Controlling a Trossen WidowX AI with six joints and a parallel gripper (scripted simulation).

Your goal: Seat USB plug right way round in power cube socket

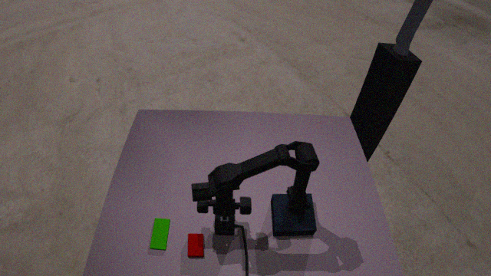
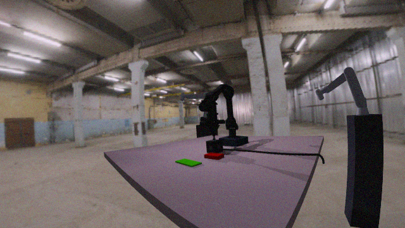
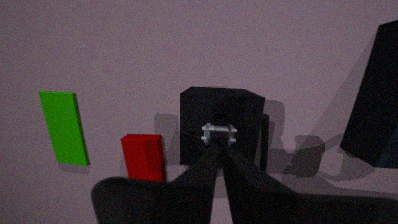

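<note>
The USB plug is a small, pale grey metal piece seen end-on in the wrist view, standing over the top face of the power cube, pinched between the hand's two dark fingers. The power cube is a black block sitting upright on the purple counter, with a black cable trailing away from it.

Arm bent downward, jaws clamped.
</note>
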